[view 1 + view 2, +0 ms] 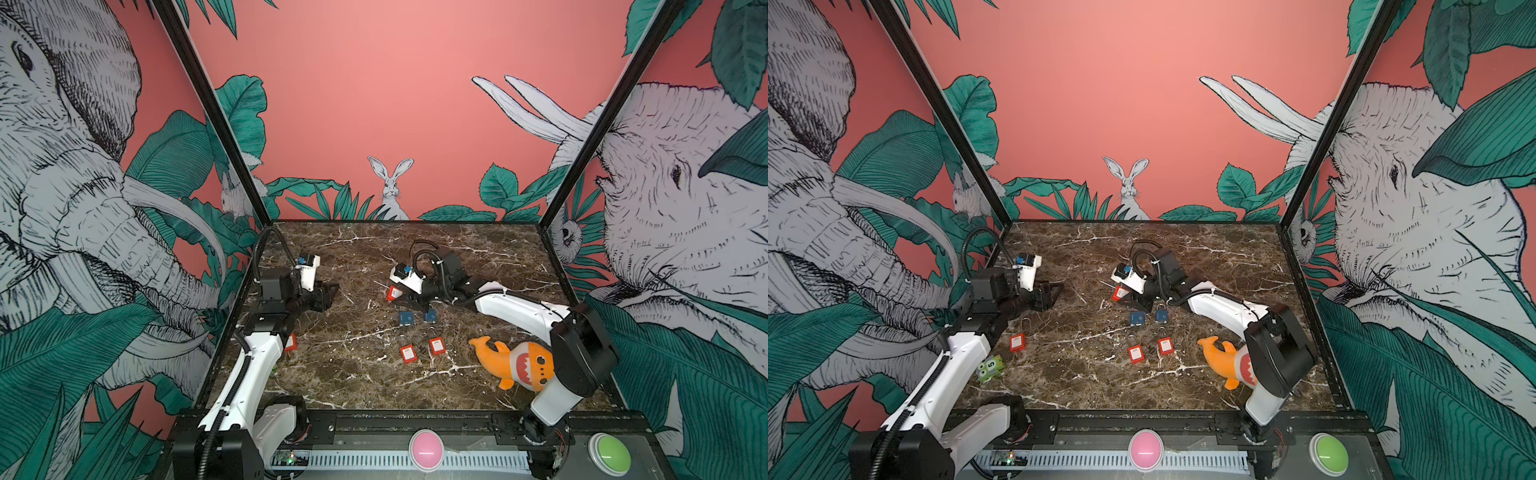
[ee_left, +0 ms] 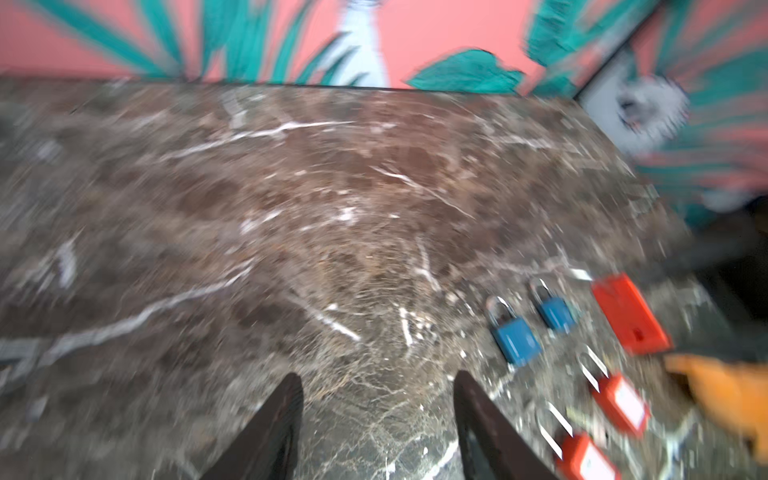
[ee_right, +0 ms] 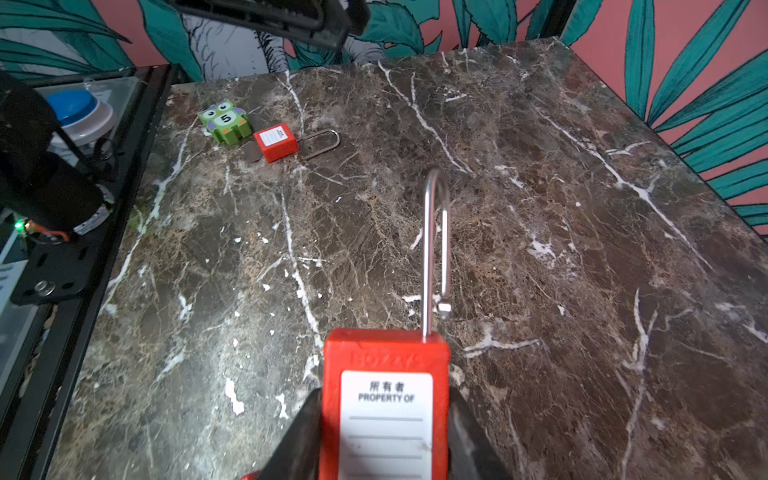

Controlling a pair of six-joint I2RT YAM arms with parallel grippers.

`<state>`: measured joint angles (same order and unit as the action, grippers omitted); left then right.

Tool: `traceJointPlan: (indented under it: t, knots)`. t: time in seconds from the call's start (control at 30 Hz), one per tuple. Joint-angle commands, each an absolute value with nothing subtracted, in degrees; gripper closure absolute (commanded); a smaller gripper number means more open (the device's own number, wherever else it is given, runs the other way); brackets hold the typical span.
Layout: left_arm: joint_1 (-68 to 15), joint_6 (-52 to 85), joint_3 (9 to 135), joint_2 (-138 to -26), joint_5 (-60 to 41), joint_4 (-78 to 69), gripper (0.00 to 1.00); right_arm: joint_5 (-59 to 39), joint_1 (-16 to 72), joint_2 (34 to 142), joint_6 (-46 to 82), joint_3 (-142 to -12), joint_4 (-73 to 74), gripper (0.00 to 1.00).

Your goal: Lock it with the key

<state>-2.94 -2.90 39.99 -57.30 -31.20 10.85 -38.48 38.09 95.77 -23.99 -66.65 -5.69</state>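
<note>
- Right claw is clamped on the body of the red padlock, white label facing up.
- Its long steel shackle stands open, free end clear of the body.
- Both top views put that grip over the middle of the marble surface, with the lock pointing left.
- Left claw gapes wide with nothing between its fingers, up over the left side and apart from the held lock.
- Just near of the right claw, the left blue padlock and right blue padlock lie side by side.
- Closer in come two more reds, lying flat: the nearer red padlock and the farther red padlock.
- Far over on the left, a lone red padlock lies beside a green owl block.
- Near right, an orange plush shark is partly tucked behind the right arm.
</note>
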Motion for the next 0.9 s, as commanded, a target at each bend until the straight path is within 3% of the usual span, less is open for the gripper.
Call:
traceJointPlan:
  t: [0.0, 0.23, 0.37, 0.7, 0.87]
  knots:
    - [-6.4, -20.3, 40.8, -56.9, -44.9, 9.5, 0.41, -45.2, 37.6, 94.5, -29.8, -68.9, -11.7, 0.77]
    - [-8.9, -33.2, 41.0, -58.4, -52.5, 7.0, 0.39, -46.8, 36.9, 93.2, -34.4, -71.1, -18.0, 0.76]
    - [-10.7, -40.3, 43.3, -61.3, -55.4, 11.7, 0.5, -47.7, 36.9, 92.3, -34.7, -70.2, -17.6, 0.76]
    - [-14.0, -42.9, 44.9, -65.6, -57.4, 13.7, 0.66, -46.9, 37.1, 90.1, -36.2, -68.5, -16.6, 0.77]
    - [-14.5, -42.5, 44.8, -66.3, -55.1, 12.9, 0.66, -47.1, 37.2, 90.2, -38.0, -69.1, -18.3, 0.77]
